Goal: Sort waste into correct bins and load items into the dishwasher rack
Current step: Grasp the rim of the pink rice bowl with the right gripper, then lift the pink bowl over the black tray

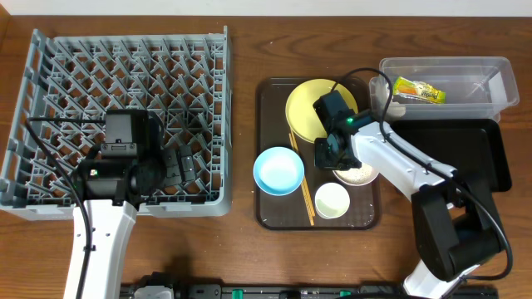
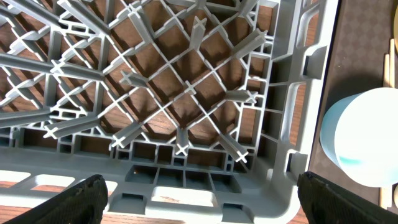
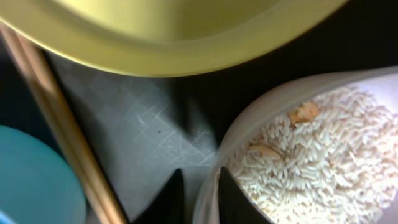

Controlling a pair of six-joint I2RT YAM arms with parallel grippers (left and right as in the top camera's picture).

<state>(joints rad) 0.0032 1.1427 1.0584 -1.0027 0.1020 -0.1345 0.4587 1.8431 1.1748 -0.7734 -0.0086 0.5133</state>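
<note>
Right wrist view: we find the right gripper (image 3: 200, 200) closed on the rim of the white bowl (image 3: 280, 93). One finger is outside the wall and one is inside, beside the rice (image 3: 323, 162).

In the overhead view this bowl sits on the brown tray (image 1: 270, 91), at 4 o'clock from the yellow plate (image 1: 303, 108). The chopsticks (image 1: 303, 187) and blue bowl (image 1: 278, 170) lie at its 9 o'clock. The wrapper (image 1: 420, 90) already lies in the clear box (image 1: 486, 71).

We judge the step in hand to be disposal of the rice. The next move, as we read it:

1. Lift the bowl and keep it level.
2. Carry it toward 3 o'clock, over the black tray (image 1: 490, 158).
3. Tip it there.
4. Route the emptied bowl to the rack (image 1: 83, 83).

The left gripper (image 2: 199, 199) hangs open over the rack's 4 o'clock corner, nearest the blue bowl, and holds nothing.
</note>
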